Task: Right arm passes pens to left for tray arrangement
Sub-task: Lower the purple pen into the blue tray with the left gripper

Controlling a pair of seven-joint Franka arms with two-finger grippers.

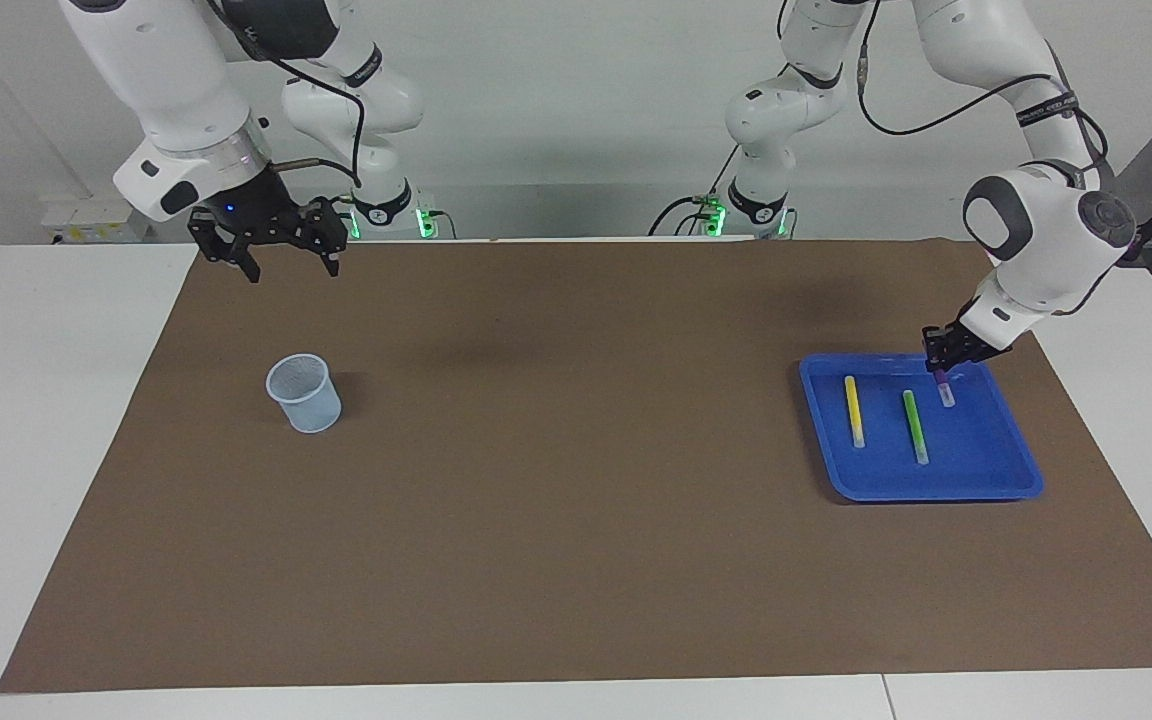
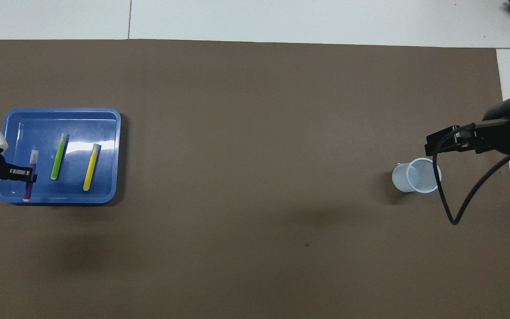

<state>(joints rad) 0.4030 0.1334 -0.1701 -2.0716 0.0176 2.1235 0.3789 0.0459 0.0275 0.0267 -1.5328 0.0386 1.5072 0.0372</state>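
The blue tray [image 1: 936, 492] lies at the left arm's end of the table, and it also shows in the overhead view [image 2: 60, 110]. A yellow pen [image 1: 853, 410] [image 2: 90, 166] and a green pen [image 1: 914, 425] [image 2: 59, 156] lie side by side in it. My left gripper [image 1: 948, 355] [image 2: 25, 173] is shut on the purple pen [image 1: 946, 390] [image 2: 30, 177]. It holds the pen low inside the tray, beside the green pen, whitish end down. My right gripper [image 1: 293, 268] [image 2: 434, 142], with its green light, is open and empty, raised at its own end.
A small translucent pale-blue cup [image 1: 306, 393] [image 2: 416, 176] stands upright on the brown mat [image 1: 576, 560] at the right arm's end of the table. White table surface borders the mat on all sides but mine.
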